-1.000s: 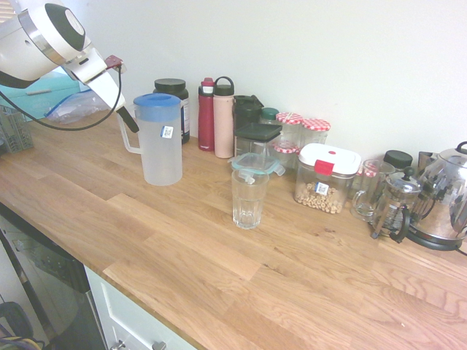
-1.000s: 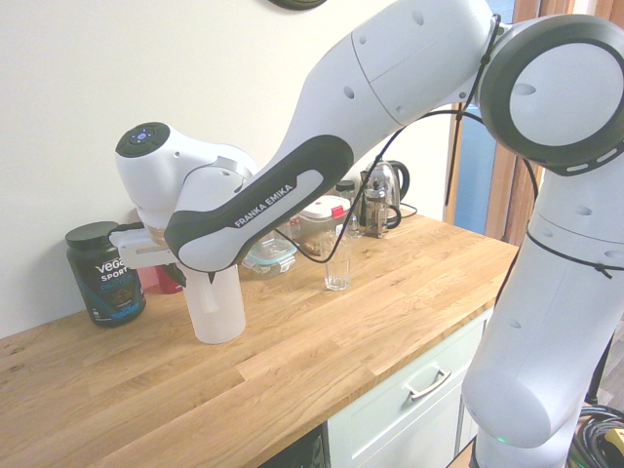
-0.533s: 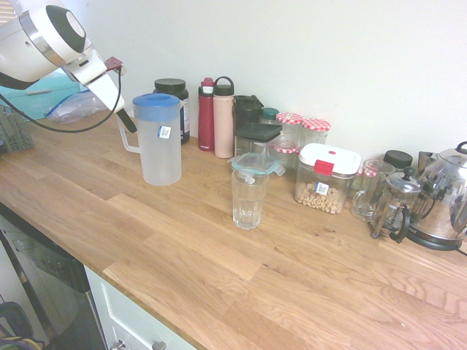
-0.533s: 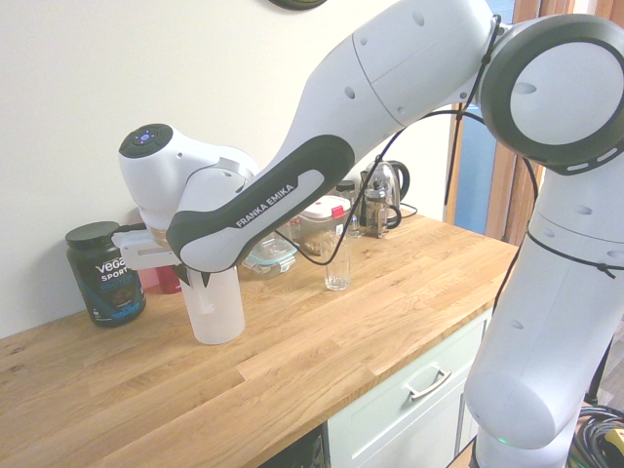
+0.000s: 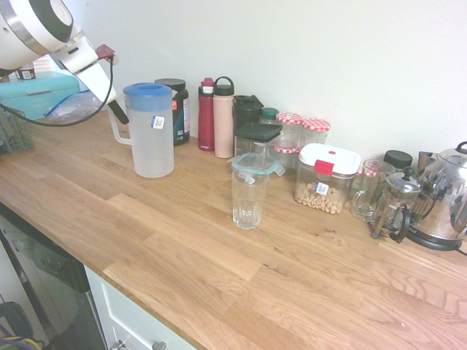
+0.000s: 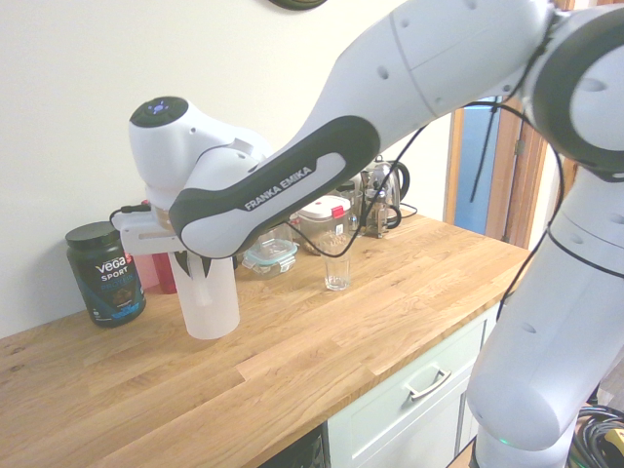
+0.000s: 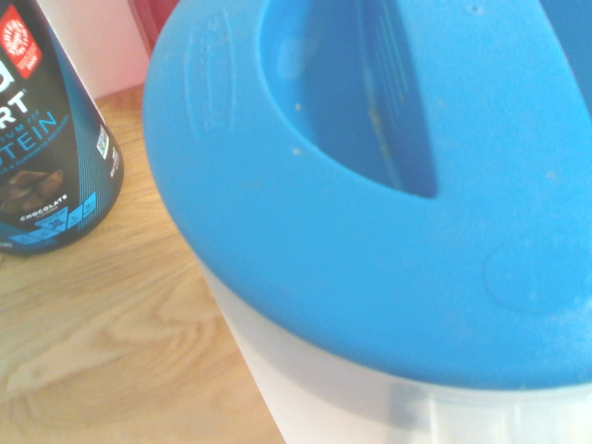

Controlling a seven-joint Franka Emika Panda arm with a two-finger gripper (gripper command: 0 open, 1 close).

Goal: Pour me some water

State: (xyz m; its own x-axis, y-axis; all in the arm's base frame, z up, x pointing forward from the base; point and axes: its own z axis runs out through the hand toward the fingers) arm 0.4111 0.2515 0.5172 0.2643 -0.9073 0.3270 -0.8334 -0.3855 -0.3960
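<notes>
One end effector clamped on the handle of a water jug

One white Franka arm reaches over the wooden table, its end effector closed on the white handle of the frosted jug. The dark fingers meet the handle at its upper part, just below the blue lid. In the second exterior view the end effector is largely hidden behind the forearm, and the jug hangs beneath it with its base close to the table; whether the base touches the wood cannot be told. In the wrist view the blue lid fills most of the frame, with the frosted wall below it. Water cannot be made out through the jug wall in these views.

Just behind the jug stands a black protein tub, and beside that a dark red bottle and a pink bottle. Well apart from the jug, nearer the table's middle, stands a ribbed clear tumbler, upright and empty. Behind it are a clip-lid container, jars with chequered lids and a food box with a red-and-white lid. At the far end stand a French press and a steel kettle.
</notes>
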